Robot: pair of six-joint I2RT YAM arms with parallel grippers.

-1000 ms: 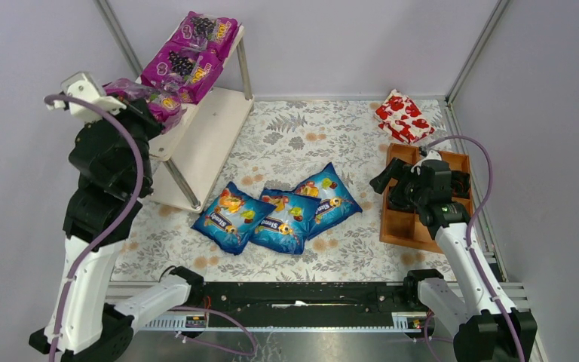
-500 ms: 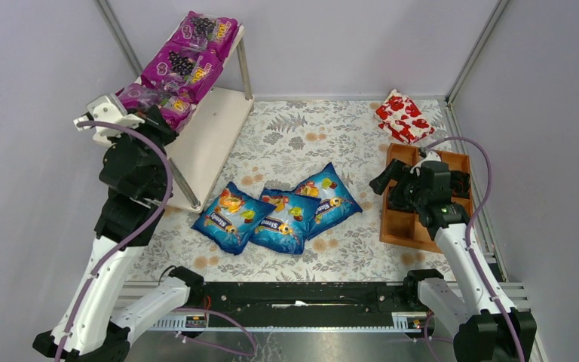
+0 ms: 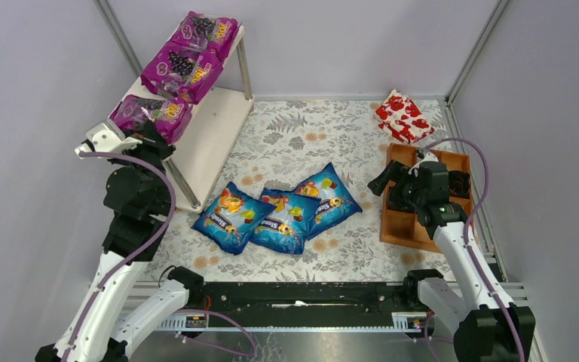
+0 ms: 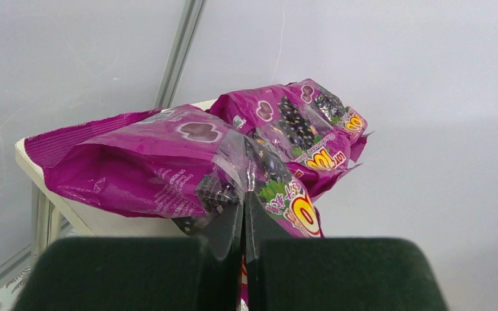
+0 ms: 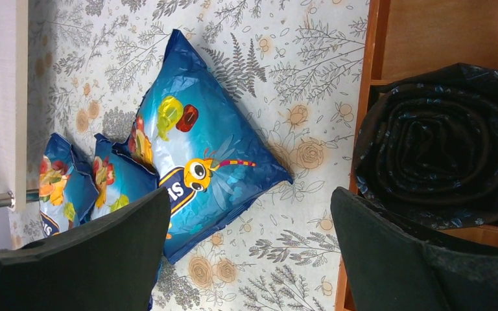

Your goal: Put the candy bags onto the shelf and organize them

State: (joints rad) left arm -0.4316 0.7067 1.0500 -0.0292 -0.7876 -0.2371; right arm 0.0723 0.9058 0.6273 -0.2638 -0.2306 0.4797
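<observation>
My left gripper (image 4: 243, 217) is pinched shut on the near edge of a purple candy bag (image 4: 168, 162). That bag lies on the near end of the top board of the shelf (image 3: 207, 128), with the left arm reared up tall and its wrist level with the board. Two more purple bags (image 3: 183, 66) sit further back on the same board. Three blue bags (image 3: 280, 219) overlap in a row on the desk (image 3: 309, 128). My right gripper (image 5: 249, 227) gapes wide and empty, that arm folded low over the brown tray (image 3: 403, 226).
</observation>
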